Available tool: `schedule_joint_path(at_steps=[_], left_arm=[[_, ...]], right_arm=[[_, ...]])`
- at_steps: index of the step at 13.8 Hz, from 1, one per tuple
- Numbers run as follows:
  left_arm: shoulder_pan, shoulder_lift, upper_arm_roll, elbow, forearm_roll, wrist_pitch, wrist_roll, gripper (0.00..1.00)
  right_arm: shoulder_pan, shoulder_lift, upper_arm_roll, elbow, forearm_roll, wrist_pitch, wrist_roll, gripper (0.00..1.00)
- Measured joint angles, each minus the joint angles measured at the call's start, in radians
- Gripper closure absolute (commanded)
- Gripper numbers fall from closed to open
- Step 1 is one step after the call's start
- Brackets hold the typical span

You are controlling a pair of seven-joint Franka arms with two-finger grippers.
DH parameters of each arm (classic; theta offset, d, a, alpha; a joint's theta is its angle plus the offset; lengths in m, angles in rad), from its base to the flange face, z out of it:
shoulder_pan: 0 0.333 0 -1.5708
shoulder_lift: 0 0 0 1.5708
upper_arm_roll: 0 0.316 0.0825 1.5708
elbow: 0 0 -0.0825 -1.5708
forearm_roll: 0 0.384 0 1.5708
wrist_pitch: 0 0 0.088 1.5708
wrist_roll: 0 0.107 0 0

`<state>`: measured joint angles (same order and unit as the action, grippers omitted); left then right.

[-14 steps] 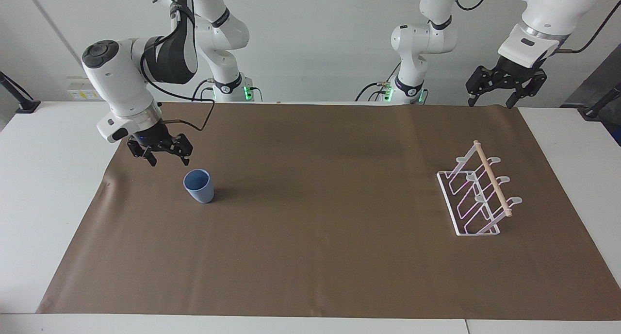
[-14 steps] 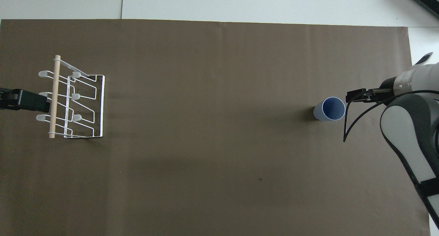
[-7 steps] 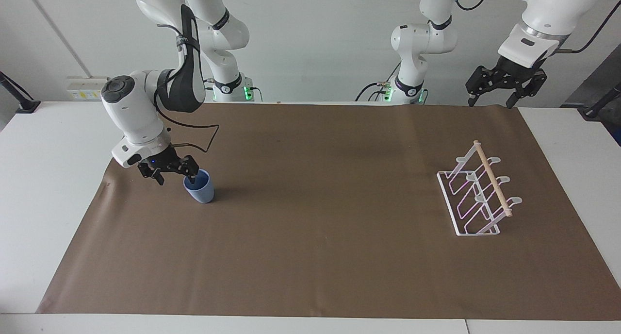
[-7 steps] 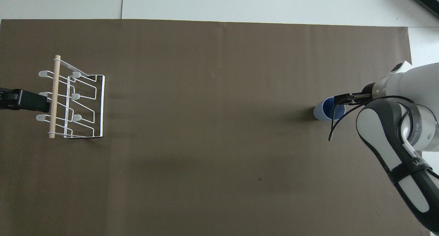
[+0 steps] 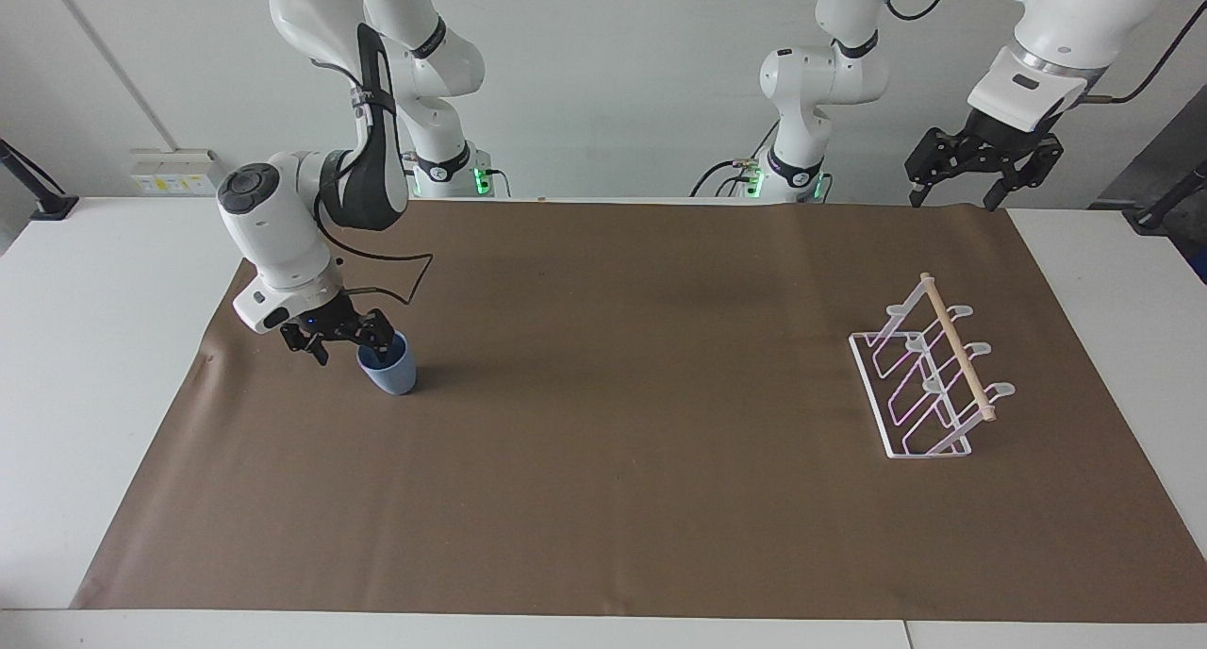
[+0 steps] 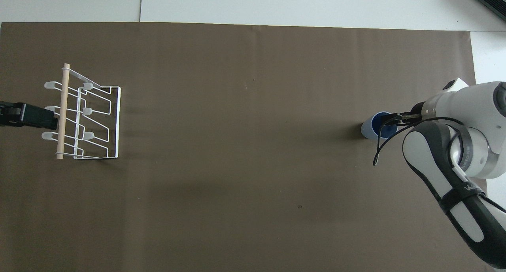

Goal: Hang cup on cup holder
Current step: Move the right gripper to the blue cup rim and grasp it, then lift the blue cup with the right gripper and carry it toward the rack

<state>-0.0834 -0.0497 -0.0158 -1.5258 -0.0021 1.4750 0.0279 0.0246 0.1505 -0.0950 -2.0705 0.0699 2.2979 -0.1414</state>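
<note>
The light blue cup (image 5: 393, 375) stands upright on the brown mat at the right arm's end of the table. My right gripper (image 5: 347, 347) is down at its rim and open. One fingertip dips inside the cup and the other stays outside, so the wall sits between them. From above, the right gripper (image 6: 392, 119) covers part of the cup (image 6: 369, 129). The white wire cup holder (image 5: 929, 385) with its wooden dowel stands at the left arm's end (image 6: 99, 121). My left gripper (image 5: 981, 168) waits open in the air, at the same end of the table.
The brown mat (image 5: 603, 460) covers most of the white table (image 5: 94, 347). A black cable (image 5: 401, 276) loops off the right wrist just above the cup.
My right gripper came down to the cup, from above it to straddling its rim. The cup, the cup holder and the left arm have stayed put.
</note>
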Motion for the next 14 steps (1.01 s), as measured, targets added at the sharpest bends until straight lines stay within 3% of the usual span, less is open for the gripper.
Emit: schedule_joint_path(at_steps=[1,3,4,14], left_arm=[[0.0,0.0,0.0,0.0,0.0,0.0,0.0,0.0],[0.0,0.0,0.0,0.0,0.0,0.0,0.0,0.0],[0.0,0.0,0.0,0.0,0.0,0.0,0.0,0.0],[0.0,0.0,0.0,0.0,0.0,0.0,0.0,0.0]], right_arm=[[0.0,0.001,0.0,0.0,0.0,0.0,0.0,0.26],[0.0,0.001,0.001,0.0,0.0,0.0,0.0,0.84],[0.001,0.001,0.001,0.0,0.0,0.0,0.0,1.0],[0.014,0.0,0.003,0.022,0.001,-0.005,-0.001,1.0]])
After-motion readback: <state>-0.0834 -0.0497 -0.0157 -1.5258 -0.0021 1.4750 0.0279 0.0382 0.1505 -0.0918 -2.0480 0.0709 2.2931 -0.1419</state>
